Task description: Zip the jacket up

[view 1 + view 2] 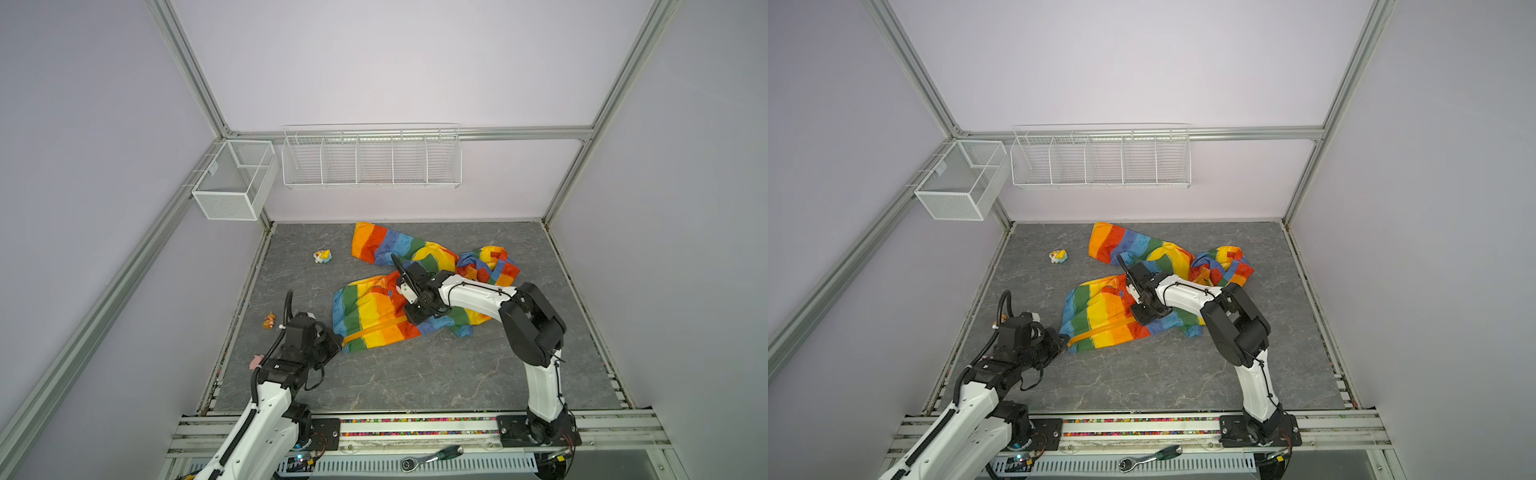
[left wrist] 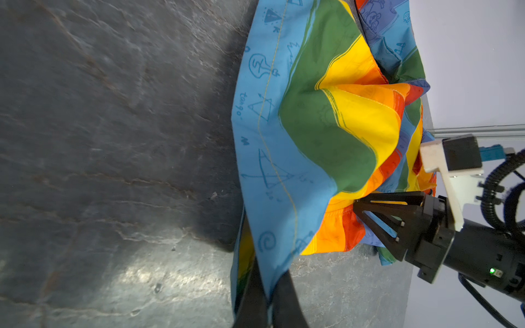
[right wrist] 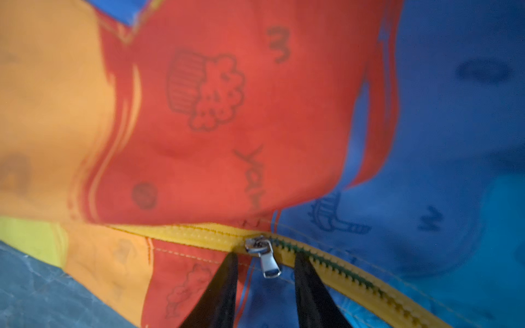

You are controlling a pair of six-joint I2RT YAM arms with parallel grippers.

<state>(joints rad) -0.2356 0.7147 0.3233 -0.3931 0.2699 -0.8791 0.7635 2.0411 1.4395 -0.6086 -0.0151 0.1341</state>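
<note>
Jacket (image 1: 376, 307) lies crumpled mid-table (image 1: 415, 374). In a top view the zipper (image 1: 374, 329) runs from the hem at 8 o'clock toward 2 o'clock.

Left gripper (image 2: 268, 301) is pressed together on the hem at the zipper's foot, anchoring it.

Right gripper (image 3: 266, 257) is the nearer one to the slider (image 3: 255, 244). Its jaws are partly apart and straddle it. The pull tab (image 3: 270, 265) hangs loose between them, unpinched. Unmeshed teeth (image 3: 341, 269) lie ahead.

Likely next: pinch the tab and draw it away from the anchor.
</note>
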